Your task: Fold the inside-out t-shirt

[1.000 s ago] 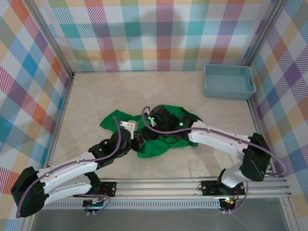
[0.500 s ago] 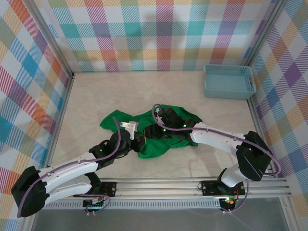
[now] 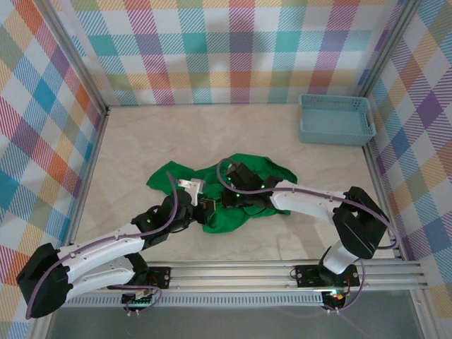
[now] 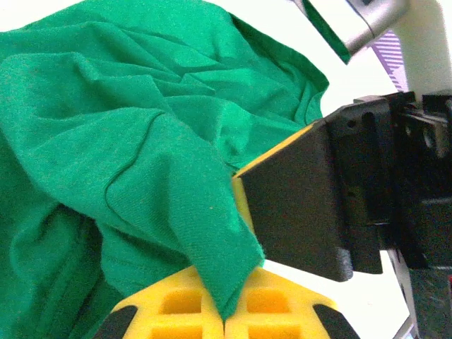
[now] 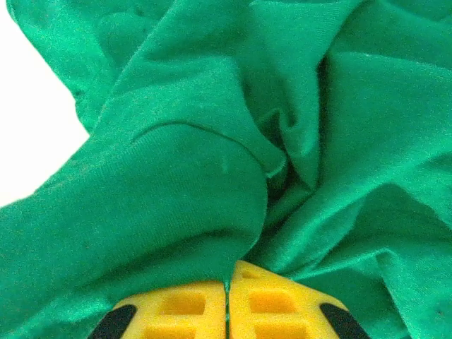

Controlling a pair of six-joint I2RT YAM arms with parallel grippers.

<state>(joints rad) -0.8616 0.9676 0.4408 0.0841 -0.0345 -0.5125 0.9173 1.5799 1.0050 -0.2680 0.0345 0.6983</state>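
The left arm [image 3: 106, 247] lies low from the near left corner, slanting forward and to the right. The right arm [image 3: 311, 201] bends at its elbow near the right side and reaches left. Their tips sit just beside each other over the middle of the shirt. The left gripper [image 4: 224, 314] has its yellow tips pressed together on a tongue of green cloth. The right gripper [image 5: 227, 300] is closed the same way, pinching a fold at its tips. The shirt [image 3: 261, 169] lies crumpled in the middle of the table [image 3: 141, 141], its long axis running left to right, spreading away from both grippers on all sides. A basket [image 3: 336, 119] sits in the far right corner, well apart.
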